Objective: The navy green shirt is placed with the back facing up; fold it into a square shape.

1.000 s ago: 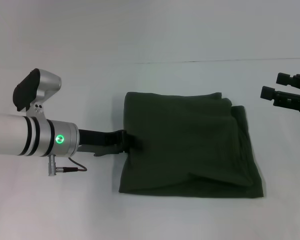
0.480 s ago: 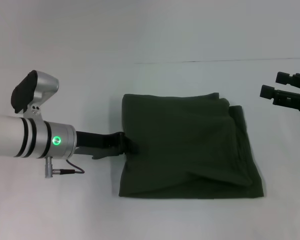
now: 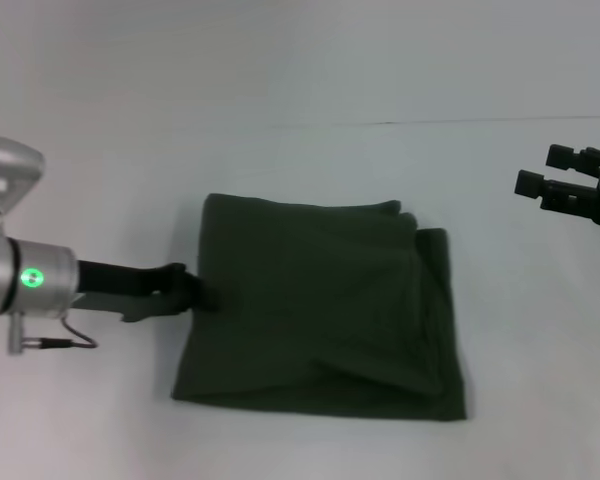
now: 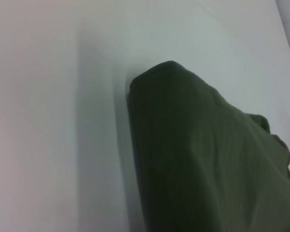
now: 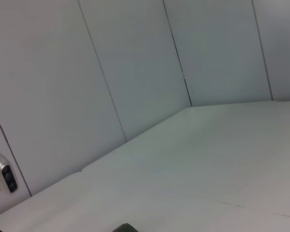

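Observation:
The navy green shirt point(image 3: 320, 305) lies folded into a rough square on the white table, plain side up. Its left edge is pinched by my left gripper point(image 3: 192, 291), which reaches in from the left and is shut on the cloth. In the left wrist view the shirt point(image 4: 203, 164) fills the lower right, bunched up close to the camera. My right gripper point(image 3: 555, 183) hangs open at the far right, well away from the shirt. Only a tiny dark scrap of the shirt point(image 5: 124, 227) shows at the lower edge of the right wrist view.
The white table point(image 3: 300, 160) stretches on all sides of the shirt, with a thin seam line across its far part. A cable point(image 3: 60, 338) hangs under my left wrist. White wall panels point(image 5: 111, 72) fill the upper part of the right wrist view.
My left arm has pulled back to the left, dragging the folded shirt leftward across the table by its left edge. The right gripper has stayed put.

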Action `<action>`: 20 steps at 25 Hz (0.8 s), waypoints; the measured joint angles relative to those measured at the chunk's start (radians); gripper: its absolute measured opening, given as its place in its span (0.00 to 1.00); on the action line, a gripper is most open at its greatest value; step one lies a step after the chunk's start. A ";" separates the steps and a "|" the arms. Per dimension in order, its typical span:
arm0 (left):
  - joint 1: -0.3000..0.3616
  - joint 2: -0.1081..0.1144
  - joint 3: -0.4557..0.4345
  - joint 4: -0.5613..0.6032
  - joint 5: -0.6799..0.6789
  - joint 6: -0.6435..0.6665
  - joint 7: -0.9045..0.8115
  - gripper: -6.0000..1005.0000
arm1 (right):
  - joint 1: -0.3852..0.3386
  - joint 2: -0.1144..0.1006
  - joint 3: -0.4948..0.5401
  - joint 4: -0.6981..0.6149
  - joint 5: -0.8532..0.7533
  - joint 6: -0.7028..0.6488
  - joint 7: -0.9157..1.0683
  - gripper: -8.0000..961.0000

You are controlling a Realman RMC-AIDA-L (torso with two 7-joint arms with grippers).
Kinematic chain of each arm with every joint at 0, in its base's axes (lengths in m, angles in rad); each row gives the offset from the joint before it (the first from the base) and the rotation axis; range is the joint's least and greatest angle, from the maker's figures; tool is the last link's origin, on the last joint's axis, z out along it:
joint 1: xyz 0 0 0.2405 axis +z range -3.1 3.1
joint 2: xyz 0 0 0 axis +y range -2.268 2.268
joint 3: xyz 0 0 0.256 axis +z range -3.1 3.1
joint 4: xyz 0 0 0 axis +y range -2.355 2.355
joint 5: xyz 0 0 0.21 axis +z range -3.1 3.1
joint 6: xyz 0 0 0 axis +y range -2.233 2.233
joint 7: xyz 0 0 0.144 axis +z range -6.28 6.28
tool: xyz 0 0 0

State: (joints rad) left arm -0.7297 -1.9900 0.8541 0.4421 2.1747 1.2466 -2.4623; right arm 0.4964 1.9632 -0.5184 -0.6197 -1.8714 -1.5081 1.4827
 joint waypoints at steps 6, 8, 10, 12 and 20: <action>0.000 0.021 -0.119 0.044 0.148 0.087 -0.012 0.10 | 0.004 0.002 0.000 0.000 0.000 0.000 0.012 0.97; -0.001 0.025 -0.139 0.049 0.173 0.101 -0.013 0.11 | 0.005 0.002 0.000 0.000 0.000 0.001 0.013 0.97; -0.001 0.027 -0.147 0.058 0.182 0.110 -0.012 0.11 | 0.006 0.002 0.000 0.000 0.000 0.004 0.013 0.97; 0.000 0.029 -0.152 0.065 0.183 0.117 -0.011 0.11 | 0.007 0.002 -0.001 0.000 0.000 0.007 0.014 0.97; 0.025 0.043 -0.219 0.176 0.167 0.200 0.130 0.24 | 0.016 0.006 -0.001 0.005 0.000 0.013 0.014 0.97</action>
State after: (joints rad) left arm -0.7050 -1.9473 0.6347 0.6177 2.3420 1.4470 -2.3318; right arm 0.5123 1.9689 -0.5197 -0.6143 -1.8710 -1.4949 1.4972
